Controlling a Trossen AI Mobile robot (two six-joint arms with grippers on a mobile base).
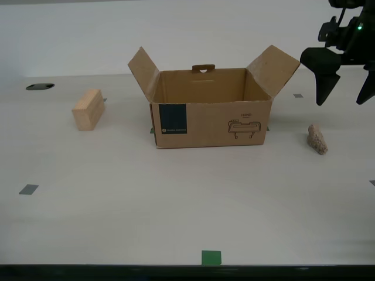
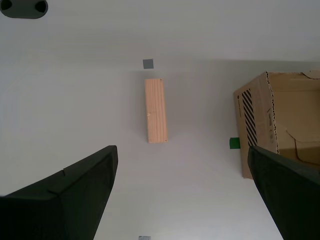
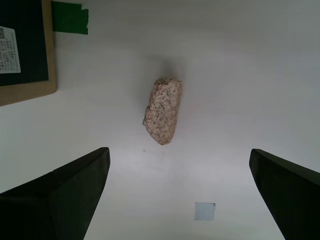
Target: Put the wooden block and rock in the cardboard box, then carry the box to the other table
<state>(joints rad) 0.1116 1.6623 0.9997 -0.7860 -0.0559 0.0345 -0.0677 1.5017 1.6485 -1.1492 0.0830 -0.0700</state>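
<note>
My first gripper (image 3: 180, 200) hangs wide open above the rock (image 3: 163, 110) on the table, the rock's long axis running fore-and-aft between the jaws, so closing pinches its narrow width.

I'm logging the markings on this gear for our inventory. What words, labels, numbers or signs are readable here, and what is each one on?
None can be read.
Cardboard box, dark blue label: a small white line of print, too blurred.
Same box, above the black line drawing: a short word, too small.
White sticker on a dark panel in the first wrist view: fine print and a code mark, illegible.
Wooden block and rock: no text.
</note>
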